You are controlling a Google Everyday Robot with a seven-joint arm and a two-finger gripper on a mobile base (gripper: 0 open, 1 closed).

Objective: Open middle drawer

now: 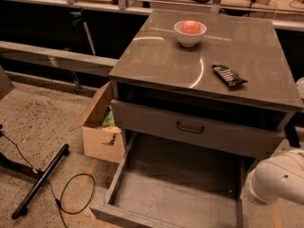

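The middle drawer [199, 131] is the grey front with a small dark loop handle [190, 128] at its centre, under the cabinet top. It sits pushed in, with a dark gap above it. Below it the taller bottom drawer [175, 186] is pulled far out and its grey tray is bare. A white rounded arm segment [280, 179] shows at the lower right, beside the open bottom drawer's right side. The gripper itself is in view.
On the cabinet top [156, 56] stand a white bowl with something pink [190, 31] and a dark snack packet [229, 75]. An open cardboard box [100, 127] stands left of the cabinet. A black stand leg [40, 182] and cable loop [76, 194] lie on the floor.
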